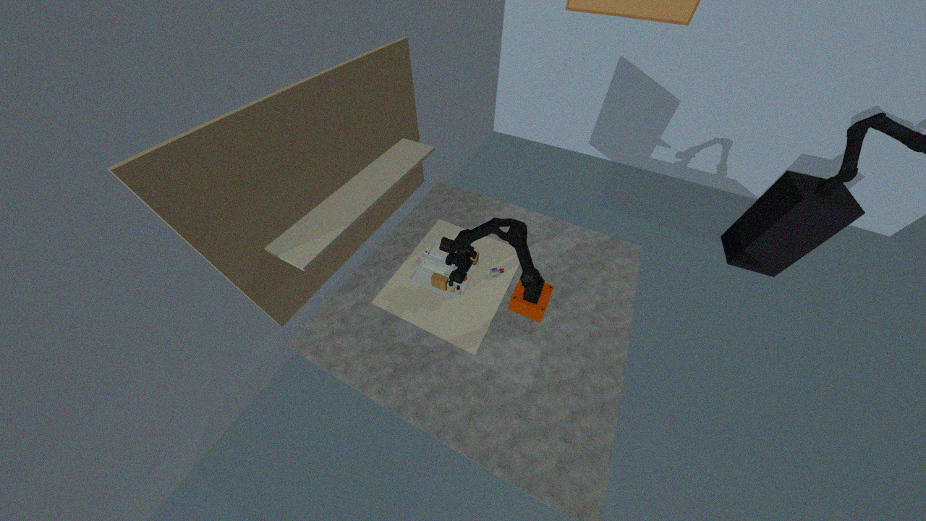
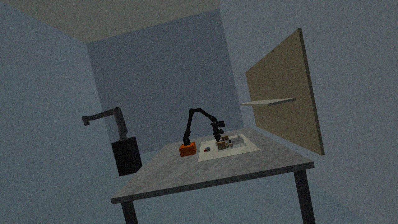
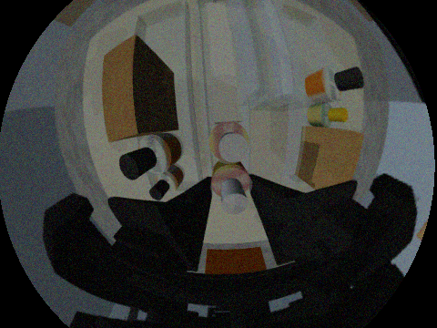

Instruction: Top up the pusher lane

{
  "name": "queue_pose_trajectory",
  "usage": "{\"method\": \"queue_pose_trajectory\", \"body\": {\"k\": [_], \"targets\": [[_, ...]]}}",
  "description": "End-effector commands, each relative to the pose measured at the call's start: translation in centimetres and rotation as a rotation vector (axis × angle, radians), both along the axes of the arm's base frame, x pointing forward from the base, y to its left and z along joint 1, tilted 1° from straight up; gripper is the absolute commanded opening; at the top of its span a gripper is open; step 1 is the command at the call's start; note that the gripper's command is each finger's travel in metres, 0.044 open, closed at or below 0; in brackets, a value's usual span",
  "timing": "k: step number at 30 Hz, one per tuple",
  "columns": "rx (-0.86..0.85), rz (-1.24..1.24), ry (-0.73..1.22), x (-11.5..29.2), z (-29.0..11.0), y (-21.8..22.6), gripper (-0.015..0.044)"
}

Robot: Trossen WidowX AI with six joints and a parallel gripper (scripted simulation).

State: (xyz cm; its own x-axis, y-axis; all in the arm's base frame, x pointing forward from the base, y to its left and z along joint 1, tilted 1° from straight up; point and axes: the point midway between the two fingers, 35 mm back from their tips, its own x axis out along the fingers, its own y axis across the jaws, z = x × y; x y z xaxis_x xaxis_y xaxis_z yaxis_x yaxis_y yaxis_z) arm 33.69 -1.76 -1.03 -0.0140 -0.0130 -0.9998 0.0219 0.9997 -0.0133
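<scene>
Wrist view: a pale jar with a pinkish band [image 3: 231,189] is held between the black fingers, which are clamped on its sides and stand at a middling width. Directly ahead of it, along the line in which the gripper [image 3: 232,203] points, a matching jar [image 3: 229,142] is seen in the sprung lane [image 3: 200,97], just beyond the held one; whether the two touch cannot be told. The lane's long axis runs straight away from the fingers, so the coming push is judged to lie along that axis, with the held jar kept upright and centred between the lane rails. The pusher plate [image 3: 220,46] seems to be the pale block further up the lane. Other jars with dark lids [image 3: 138,162] and a tan box [image 3: 138,89] are seen to one side, an orange box [image 3: 330,155] and small jars [image 3: 328,115] to the other. A red-capped jar [image 1: 496,271] lies loose on the mat [image 1: 446,323] covering the tabletop [image 2: 167,172], well apart.
</scene>
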Motion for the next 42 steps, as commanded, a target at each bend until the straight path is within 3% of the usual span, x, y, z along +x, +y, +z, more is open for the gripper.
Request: {"method": "queue_pose_trajectory", "body": {"k": [1,42], "targets": [[0.003,-0.004,-0.023,0.5,0.0,0.0,0.0000],[0.003,-0.004,-0.022,0.2,-1.0,0.0,0.0000]]}}
